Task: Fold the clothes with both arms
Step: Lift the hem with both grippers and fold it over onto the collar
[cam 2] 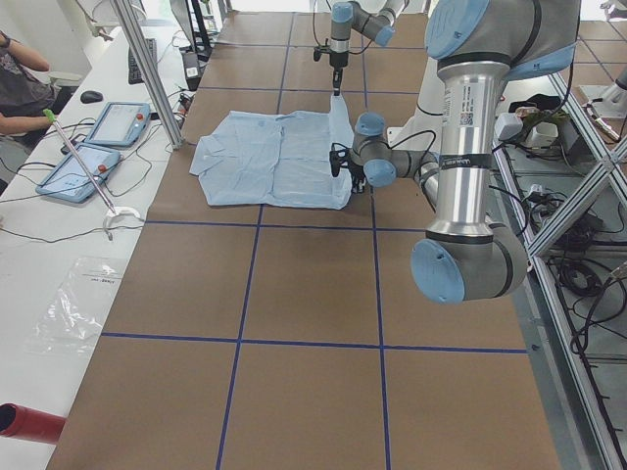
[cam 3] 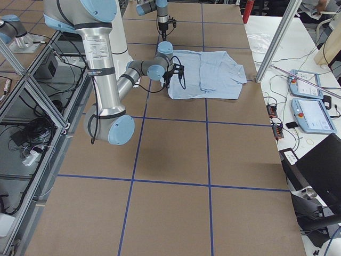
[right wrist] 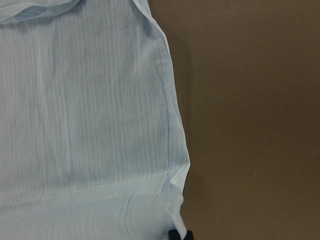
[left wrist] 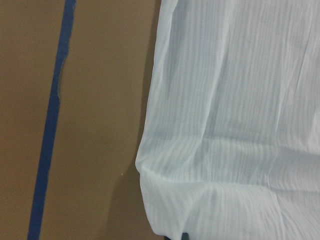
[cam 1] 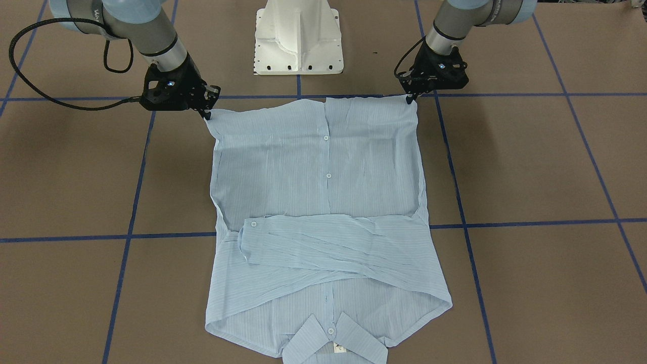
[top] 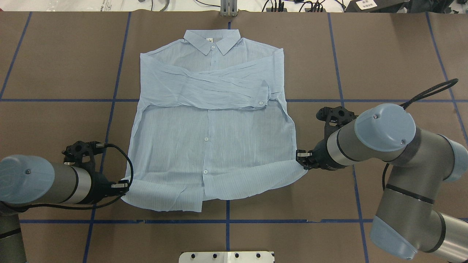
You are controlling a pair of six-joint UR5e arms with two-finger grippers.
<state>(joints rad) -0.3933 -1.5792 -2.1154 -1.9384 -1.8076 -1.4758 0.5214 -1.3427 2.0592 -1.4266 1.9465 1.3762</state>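
Shirt hem corners pinched by left fingers, right fingers.

The shirt is thin matt cloth — finely creased, faintly pinstriped. The table wears matt brown paper. Left arm and right arm: satin grey metal, smooth light-blue caps.

The light-blue pinstriped shirt lies button-side up on the worktop, sleeves crossed over its chest; the left hand and right hand each pinch a hem corner.
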